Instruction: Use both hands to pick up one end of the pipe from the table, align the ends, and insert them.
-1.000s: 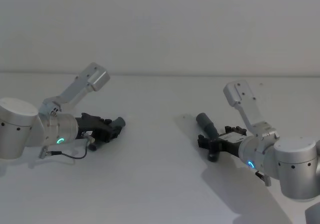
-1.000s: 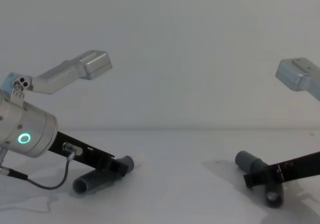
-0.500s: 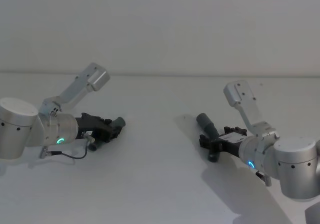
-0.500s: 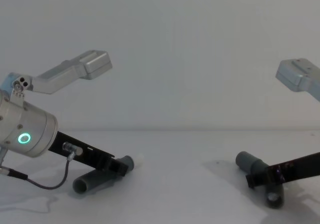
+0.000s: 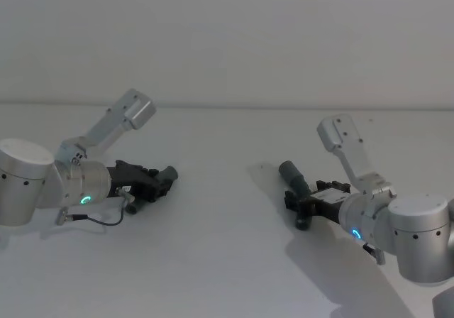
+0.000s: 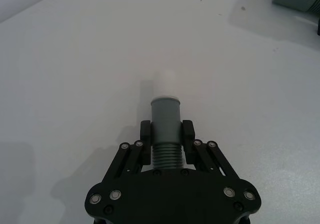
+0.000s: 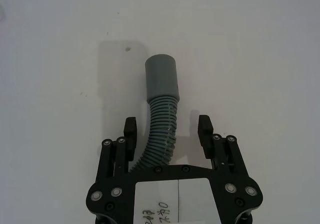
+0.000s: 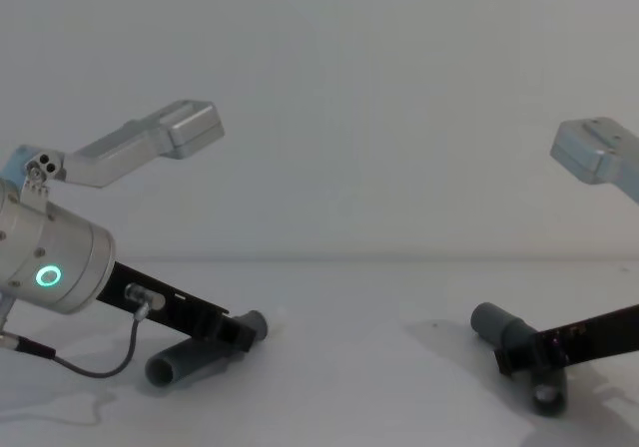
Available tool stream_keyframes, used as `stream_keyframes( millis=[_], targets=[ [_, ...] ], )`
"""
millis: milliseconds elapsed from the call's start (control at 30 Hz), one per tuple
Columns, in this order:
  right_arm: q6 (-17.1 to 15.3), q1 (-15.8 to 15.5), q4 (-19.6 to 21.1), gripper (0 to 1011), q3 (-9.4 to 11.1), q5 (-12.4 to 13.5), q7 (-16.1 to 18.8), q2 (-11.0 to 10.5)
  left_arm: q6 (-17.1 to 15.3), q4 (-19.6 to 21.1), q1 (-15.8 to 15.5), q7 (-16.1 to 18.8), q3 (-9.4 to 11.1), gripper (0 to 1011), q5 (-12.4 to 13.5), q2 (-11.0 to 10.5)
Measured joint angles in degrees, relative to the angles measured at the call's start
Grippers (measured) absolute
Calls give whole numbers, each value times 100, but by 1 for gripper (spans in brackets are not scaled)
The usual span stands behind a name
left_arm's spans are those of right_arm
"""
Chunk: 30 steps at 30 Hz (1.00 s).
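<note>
Left wrist: fingers (image 6: 145, 135) pinch pipe (image 6: 165, 116); right fingers (image 7: 204, 129) wide around second pipe (image 7: 161, 81).

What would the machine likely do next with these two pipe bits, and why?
Probably close the right end effector on the ribbed bend of the grey-collared piece: its fingers stand apart either side, not gripping. The left end effector is shut on the white-tipped piece.

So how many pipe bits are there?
2. The left pipe piece is on the table, clamped by the jaws of the left gripper; the right pipe piece lies between the open jaws of the right gripper. None seems hidden.
</note>
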<state>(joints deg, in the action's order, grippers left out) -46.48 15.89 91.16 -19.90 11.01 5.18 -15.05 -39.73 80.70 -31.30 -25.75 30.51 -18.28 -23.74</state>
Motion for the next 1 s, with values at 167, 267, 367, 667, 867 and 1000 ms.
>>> stream_keyframes(
  millis=[167, 267, 367, 667, 867, 1000],
  targets=[
    [-2, 0, -2, 691, 0, -1, -1, 0, 0, 0, 0, 0, 0, 353, 0, 0],
    [-3, 0, -3, 671, 0, -1, -1, 0, 0, 0, 0, 0, 0, 353, 0, 0],
    [-6, 0, -4, 654, 0, -1, -1, 0, 0, 0, 0, 0, 0, 353, 0, 0],
    [-10, 1, -7, 590, 0, -1, -1, 0, 0, 0, 0, 0, 0, 353, 0, 0],
    [-10, 0, -7, 548, 0, -1, -1, 0, 0, 0, 0, 0, 0, 353, 0, 0],
    [-10, -1, -7, 526, 0, -1, -1, 0, 0, 0, 0, -1, 0, 353, 0, 0]
  ],
)
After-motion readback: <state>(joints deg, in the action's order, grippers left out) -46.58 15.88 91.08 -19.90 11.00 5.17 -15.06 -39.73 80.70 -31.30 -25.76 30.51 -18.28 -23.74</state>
